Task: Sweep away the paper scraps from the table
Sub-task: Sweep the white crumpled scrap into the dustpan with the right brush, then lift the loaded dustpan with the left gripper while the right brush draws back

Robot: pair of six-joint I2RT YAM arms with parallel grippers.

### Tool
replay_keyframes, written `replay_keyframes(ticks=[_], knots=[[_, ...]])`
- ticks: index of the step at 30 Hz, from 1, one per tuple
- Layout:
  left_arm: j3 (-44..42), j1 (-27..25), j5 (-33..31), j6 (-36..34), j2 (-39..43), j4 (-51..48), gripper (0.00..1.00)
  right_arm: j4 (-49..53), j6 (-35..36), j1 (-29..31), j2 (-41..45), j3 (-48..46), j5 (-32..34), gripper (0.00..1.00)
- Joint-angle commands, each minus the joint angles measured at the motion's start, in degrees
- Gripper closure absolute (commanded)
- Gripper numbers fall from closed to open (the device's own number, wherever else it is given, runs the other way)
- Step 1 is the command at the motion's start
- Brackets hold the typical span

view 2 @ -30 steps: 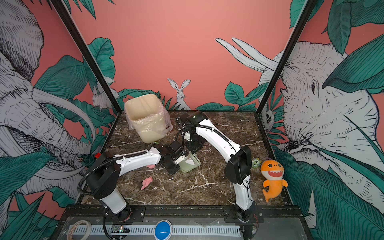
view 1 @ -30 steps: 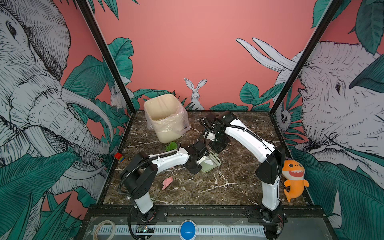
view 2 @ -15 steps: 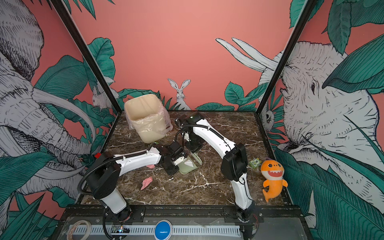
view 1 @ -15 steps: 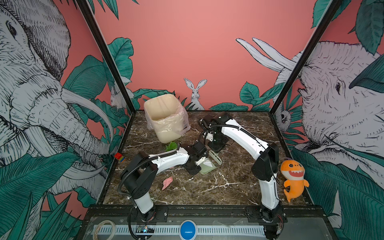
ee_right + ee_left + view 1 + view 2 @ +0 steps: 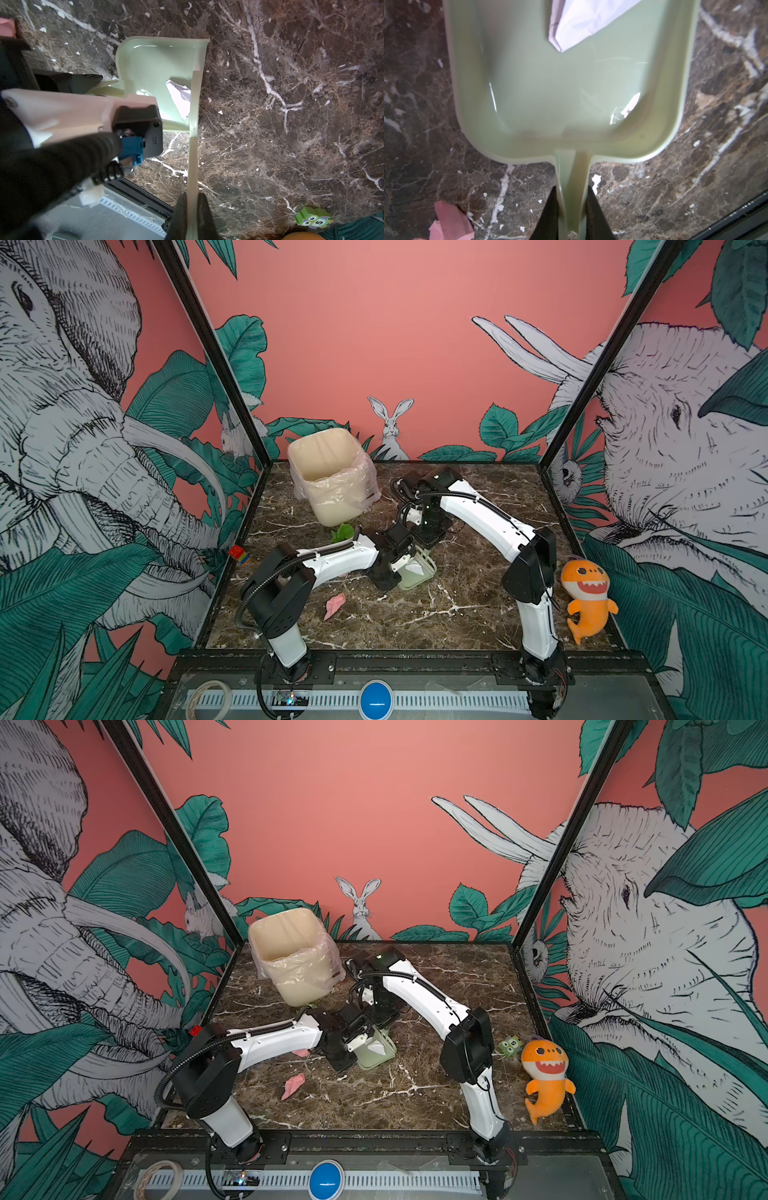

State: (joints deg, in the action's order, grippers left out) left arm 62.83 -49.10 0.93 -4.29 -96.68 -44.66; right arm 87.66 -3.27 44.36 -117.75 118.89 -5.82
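Now the left gripper [image 5: 572, 192] pinches the dustpan [image 5: 529, 93] handle mid-table [image 5: 457, 614]; the right gripper [image 5: 192, 199] pinches the sweeper handle [image 5: 193, 145]. The white scrap [image 5: 583, 20] lies inside the dustpan, the pink scrap [image 5: 334, 605] lies toward the front-left corner, and the green scrap [image 5: 343, 532] lies beside the bin [image 5: 332, 497].

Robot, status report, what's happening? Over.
Left gripper shut on dustpan; right gripper shut on sweeper stick. White scrap in dustpan; pink scrap, green scrap loose on table. Nothing blocking.

Glossy pale green plastic dustpan [image 5: 550, 104], thin smooth plastic sweeper [image 5: 193, 155], creased white paper scrap [image 5: 581, 18], polished marble-look table [image 5: 695, 187]
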Motion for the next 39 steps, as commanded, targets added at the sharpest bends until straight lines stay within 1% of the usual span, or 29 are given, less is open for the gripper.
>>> replay_keyframes(ticks=[1, 7, 9, 16, 24, 28, 34, 39], knots=[[1.77, -0.21, -0.62, 0.12, 1.05, 2.56, 0.88, 1.88, 1.61, 4.58, 2.12, 0.05, -9.72, 1.00], [1.53, -0.21, -0.92, 0.24, 2.14, 2.54, 0.88, 5.09, 2.46, 2.87, 3.32, -2.77, -3.36, 1.00], [1.51, -0.21, -0.97, 0.21, 2.55, 2.61, 0.88, 4.98, 2.64, 1.50, 5.00, -4.14, -3.18, 1.00], [0.53, -0.21, -1.52, 0.33, 4.89, 4.35, 0.88, 5.43, 2.39, -4.78, 10.26, -6.45, 1.28, 1.00], [-0.08, -0.25, -3.77, 1.61, 10.63, 7.17, 0.88, 2.95, 2.65, -12.73, 16.36, -9.43, 1.80, 1.00], [1.60, 0.05, -5.10, 2.10, 13.52, 6.30, 0.87, 1.67, 2.99, -15.62, 18.70, -11.99, 1.26, 1.00], [6.45, 2.47, -4.87, 2.95, 17.43, 3.25, 0.87, -0.19, 3.18, -18.14, 21.12, -15.56, 0.25, 1.00], [14.15, 6.15, -3.09, 2.74, 18.02, -2.31, 0.87, -0.91, 3.27, -18.99, 22.10, -16.69, -0.45, 1.00]])
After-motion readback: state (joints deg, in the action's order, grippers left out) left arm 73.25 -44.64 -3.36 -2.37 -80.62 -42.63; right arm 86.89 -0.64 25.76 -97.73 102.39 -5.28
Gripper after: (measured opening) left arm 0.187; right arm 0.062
